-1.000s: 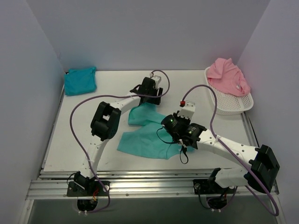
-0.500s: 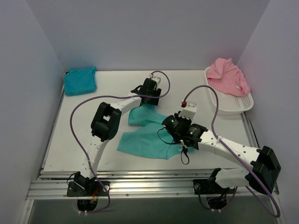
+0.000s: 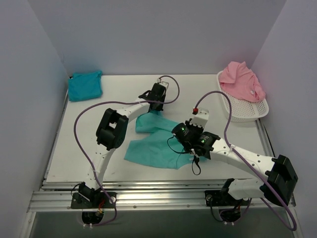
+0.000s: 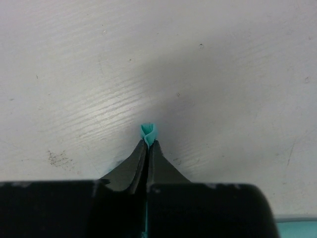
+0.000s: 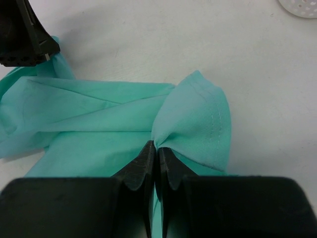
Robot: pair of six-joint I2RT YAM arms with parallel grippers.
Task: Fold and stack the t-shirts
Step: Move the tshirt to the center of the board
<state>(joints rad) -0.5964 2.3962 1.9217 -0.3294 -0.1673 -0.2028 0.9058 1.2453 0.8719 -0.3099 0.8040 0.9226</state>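
A sea-green t-shirt (image 3: 153,144) lies rumpled and partly folded in the middle of the table. My left gripper (image 3: 154,109) is at its far edge, shut on a small fold of the green cloth (image 4: 148,131), which pokes out beyond the fingertips (image 4: 148,144). My right gripper (image 3: 177,135) is at the shirt's right side, shut on a bunched hem (image 5: 198,116) at the fingertips (image 5: 157,146). A darker turquoise-blue t-shirt (image 3: 85,85) lies folded at the back left corner. A pink t-shirt (image 3: 241,82) is heaped in the basket.
A white mesh basket (image 3: 245,111) stands at the back right, against the wall. Walls close in the table on the left, back and right. The left gripper's black body (image 5: 25,34) shows at the upper left of the right wrist view.
My left gripper has gone from open to shut on the green shirt's far edge. The right gripper has stayed shut on the hem and barely moved.
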